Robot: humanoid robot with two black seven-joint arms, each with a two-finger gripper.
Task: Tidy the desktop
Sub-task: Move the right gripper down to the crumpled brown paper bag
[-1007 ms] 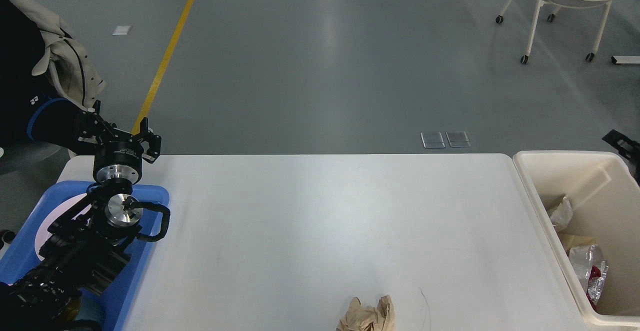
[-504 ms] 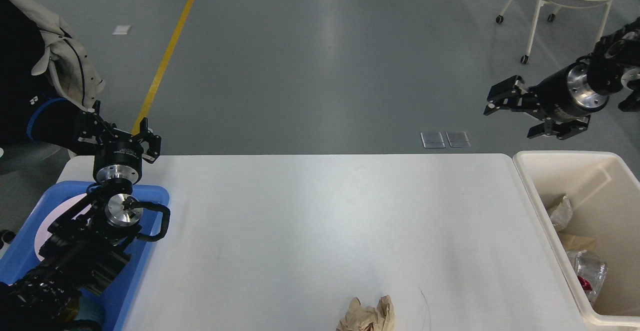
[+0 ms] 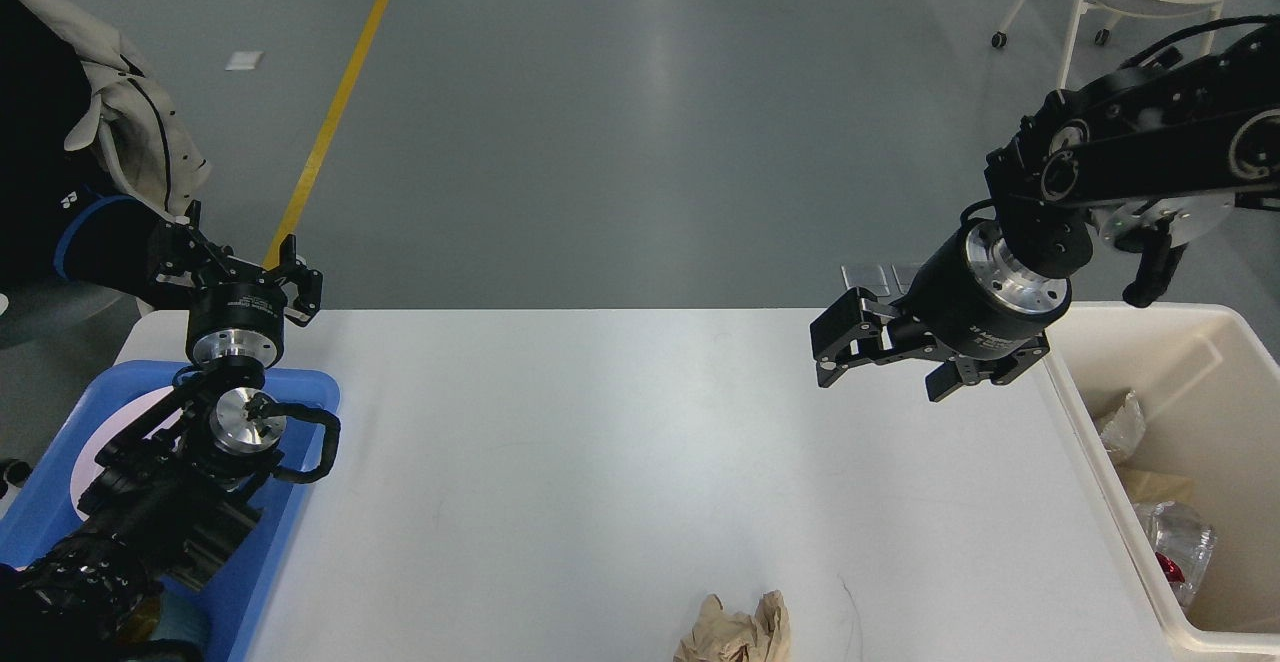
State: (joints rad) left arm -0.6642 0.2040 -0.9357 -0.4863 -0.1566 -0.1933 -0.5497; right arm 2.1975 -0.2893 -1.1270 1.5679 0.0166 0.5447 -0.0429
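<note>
The desktop is a wide white tabletop with rounded corners and a smooth matte surface, and most of it lies bare. A crumpled piece of brown paper rests on it at the near edge, slightly right of the tabletop's middle and partly cut off by the bottom of the view. Just right of the paper a thin dark line marks the surface (a hair or a scratch, too fine to tell). A blue plastic tray sits on the desktop's left end, well apart from the paper, reaching from near the far left corner to the near edge.
</note>
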